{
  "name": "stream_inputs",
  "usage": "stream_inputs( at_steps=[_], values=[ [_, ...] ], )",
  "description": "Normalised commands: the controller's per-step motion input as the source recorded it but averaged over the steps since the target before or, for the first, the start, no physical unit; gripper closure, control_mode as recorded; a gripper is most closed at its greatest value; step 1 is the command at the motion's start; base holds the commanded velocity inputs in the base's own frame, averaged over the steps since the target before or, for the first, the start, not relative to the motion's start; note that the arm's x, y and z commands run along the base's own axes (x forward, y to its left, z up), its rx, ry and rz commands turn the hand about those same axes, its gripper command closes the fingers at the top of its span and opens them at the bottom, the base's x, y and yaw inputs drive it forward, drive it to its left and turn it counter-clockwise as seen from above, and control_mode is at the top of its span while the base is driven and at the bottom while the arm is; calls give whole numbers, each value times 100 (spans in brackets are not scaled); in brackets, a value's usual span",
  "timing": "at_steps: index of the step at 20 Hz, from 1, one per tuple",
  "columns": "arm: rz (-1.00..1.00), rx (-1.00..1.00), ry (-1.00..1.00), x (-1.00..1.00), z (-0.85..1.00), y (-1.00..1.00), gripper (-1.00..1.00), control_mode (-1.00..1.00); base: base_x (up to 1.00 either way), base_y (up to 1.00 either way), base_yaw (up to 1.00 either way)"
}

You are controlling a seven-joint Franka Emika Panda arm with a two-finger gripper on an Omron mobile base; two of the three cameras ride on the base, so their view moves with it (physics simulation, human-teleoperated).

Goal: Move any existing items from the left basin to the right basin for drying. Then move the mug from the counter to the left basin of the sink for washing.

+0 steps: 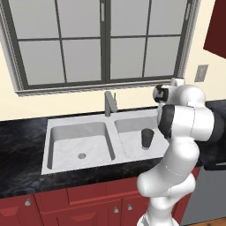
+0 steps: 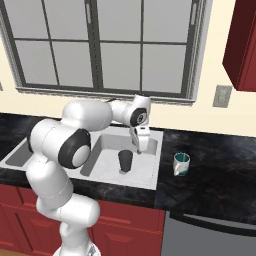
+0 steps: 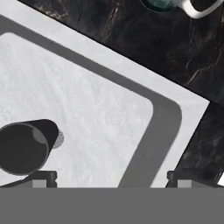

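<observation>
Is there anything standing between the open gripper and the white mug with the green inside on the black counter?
Nothing visible does. The gripper hangs open above the right basin, beside the dark grey tumbler. Between it and the white mug lie the flat sink rim and bare black counter.

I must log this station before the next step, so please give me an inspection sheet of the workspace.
Surface: black counter, nothing spilled.
Job's things: dark tumbler upright in the right basin; left basin holds nothing; white mug upright on the counter right of the sink.
Clutter: nothing seen.
Grippers: gripper open, above the right basin, holding nothing.
Cables: nothing seen.
Surroundings: window, faucet, wall outlet, red cabinets.
</observation>
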Motion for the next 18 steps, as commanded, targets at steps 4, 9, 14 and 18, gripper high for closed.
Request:
stream_inputs(
  at_steps=[4,9,14,18],
  values=[
    [-3,0,0,-30,3,-23,-100,-100,0,0,0],
    [-1,0,0,-21,10,-29,-100,-100,0,0,0],
    [0,-1,0,-14,13,-34,-100,-100,0,0,0],
    [0,-2,0,-13,9,-37,-100,-100,0,0,0]
  ],
)
